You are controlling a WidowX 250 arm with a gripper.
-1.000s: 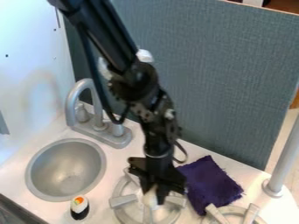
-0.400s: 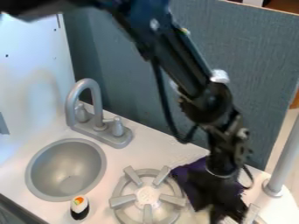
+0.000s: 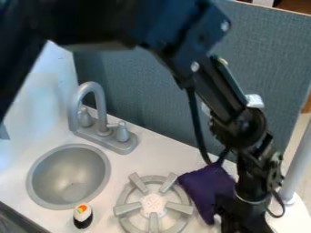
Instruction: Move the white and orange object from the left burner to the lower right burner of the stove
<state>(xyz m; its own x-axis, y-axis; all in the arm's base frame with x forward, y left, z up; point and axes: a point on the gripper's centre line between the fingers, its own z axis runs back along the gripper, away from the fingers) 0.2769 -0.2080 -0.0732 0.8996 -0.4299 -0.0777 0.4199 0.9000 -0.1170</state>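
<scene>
In the camera view, you had the black robot arm (image 3: pixel 222 82) slanting from the upper left to the lower right, with its gripper (image 3: pixel 243 218) low over the counter (image 3: pixel 164 154) at the bottom edge. You could not tell whether the gripper was spread, pressed together or pinching anything. The purple cloth (image 3: pixel 206 184) lay crumpled on the counter, just right of the round gray burner (image 3: pixel 153 204) and nearest to the gripper, which overlapped its right part; you could not tell whether the two touched. Left of the burner, you saw the round gray sink (image 3: pixel 68 177) set into the counter, and behind it the gray faucet (image 3: pixel 102 113), its curved spout standing between two handles. The sushi piece (image 3: pixel 82 215), white with an orange top and a black lower part, stood upright just beside the sink's near rim. A blue-gray panel (image 3: pixel 139 91) rose behind the counter, and a gray pole (image 3: pixel 298 159) stood at the right edge.
</scene>
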